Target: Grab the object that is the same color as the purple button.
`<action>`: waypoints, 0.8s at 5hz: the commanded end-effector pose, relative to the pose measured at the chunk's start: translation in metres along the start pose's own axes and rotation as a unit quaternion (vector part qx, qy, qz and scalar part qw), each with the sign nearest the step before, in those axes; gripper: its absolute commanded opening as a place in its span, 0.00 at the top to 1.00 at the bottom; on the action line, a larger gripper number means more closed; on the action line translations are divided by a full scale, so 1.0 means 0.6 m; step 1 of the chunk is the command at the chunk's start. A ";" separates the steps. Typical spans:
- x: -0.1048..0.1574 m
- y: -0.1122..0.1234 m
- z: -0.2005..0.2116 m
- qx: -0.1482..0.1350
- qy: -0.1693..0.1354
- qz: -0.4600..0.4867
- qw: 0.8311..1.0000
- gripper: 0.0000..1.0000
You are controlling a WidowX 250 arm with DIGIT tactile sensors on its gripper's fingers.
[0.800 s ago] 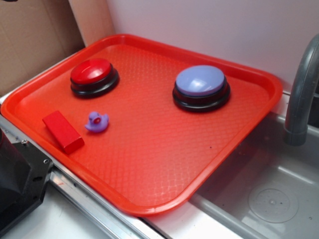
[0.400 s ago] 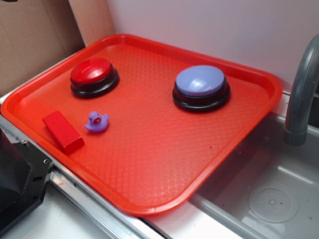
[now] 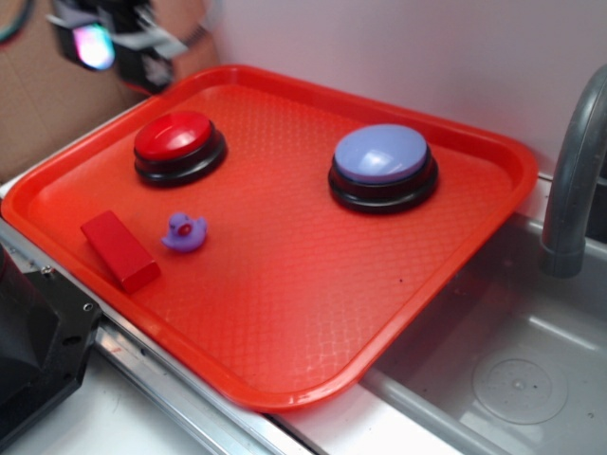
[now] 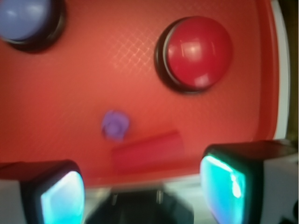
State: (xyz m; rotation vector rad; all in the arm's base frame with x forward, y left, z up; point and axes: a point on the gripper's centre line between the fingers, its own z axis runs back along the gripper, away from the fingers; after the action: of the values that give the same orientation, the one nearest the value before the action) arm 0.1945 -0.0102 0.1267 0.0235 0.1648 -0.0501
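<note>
A tiny purple duck (image 3: 185, 232) (image 4: 115, 125), the object, sits on the red tray (image 3: 313, 303) near its left front, just right of a red block (image 3: 119, 249) (image 4: 147, 150). The purple button (image 3: 382, 166) (image 4: 25, 21) with a black base stands at the tray's back right. My gripper (image 3: 119, 43) hangs blurred high above the tray's back left corner, far from the duck. In the wrist view its two glowing pads (image 4: 60, 198) stand wide apart with nothing between them, so the gripper (image 4: 142, 191) is open.
A red dome button (image 3: 178, 144) (image 4: 198, 52) on a black base stands at the tray's back left. A grey sink basin (image 3: 512, 379) and faucet (image 3: 574, 180) lie to the right. A black device (image 3: 33, 351) sits at the front left; cardboard (image 3: 47, 104) rises behind.
My gripper has come into the exterior view at the top left; earlier it was out of frame. The duck, block and buttons have not moved.
</note>
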 end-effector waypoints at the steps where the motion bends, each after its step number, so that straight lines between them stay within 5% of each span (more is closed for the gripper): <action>1: 0.015 0.000 -0.153 0.070 -0.035 -0.104 0.992 0.00; 3: -0.033 0.003 -0.210 0.002 -0.074 -0.089 0.993 0.00; 4: -0.034 -0.007 -0.221 0.009 -0.059 -0.092 0.994 0.00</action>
State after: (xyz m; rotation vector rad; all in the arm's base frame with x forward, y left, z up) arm 0.1590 -0.0067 0.0079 0.0203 0.0069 -0.2308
